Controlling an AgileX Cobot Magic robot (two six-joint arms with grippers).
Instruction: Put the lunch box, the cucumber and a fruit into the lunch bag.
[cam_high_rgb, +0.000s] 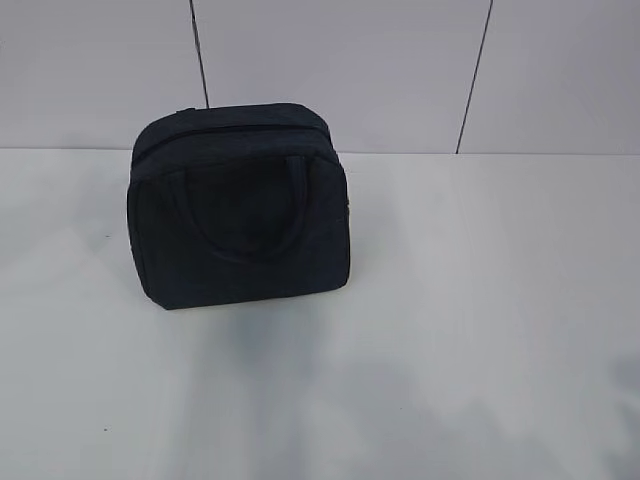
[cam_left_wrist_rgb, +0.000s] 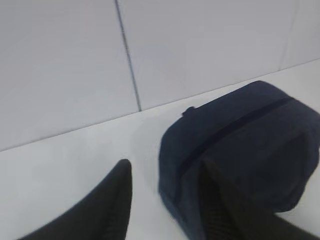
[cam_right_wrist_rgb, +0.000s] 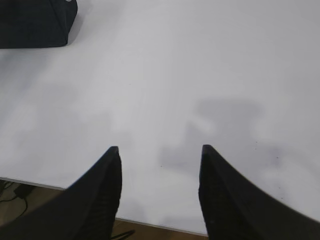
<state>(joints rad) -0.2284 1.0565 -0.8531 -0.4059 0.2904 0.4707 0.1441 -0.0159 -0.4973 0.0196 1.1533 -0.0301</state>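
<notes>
The dark navy lunch bag (cam_high_rgb: 238, 205) stands on the white table, zipped shut, its handles lying against the front face. It also shows in the left wrist view (cam_left_wrist_rgb: 240, 150) and its corner shows at the top left of the right wrist view (cam_right_wrist_rgb: 35, 22). My left gripper (cam_left_wrist_rgb: 165, 165) is open and empty, high above the table, one finger in front of the bag in its view. My right gripper (cam_right_wrist_rgb: 159, 150) is open and empty over the table's front edge, far from the bag. Neither gripper shows in the exterior view. The lunch box, cucumber and fruit are out of view.
The white table (cam_high_rgb: 480, 320) meets a grey panelled wall (cam_high_rgb: 350, 70) right behind the bag. The table's front edge (cam_right_wrist_rgb: 150, 222) shows in the right wrist view, with brown floor and a cable below it.
</notes>
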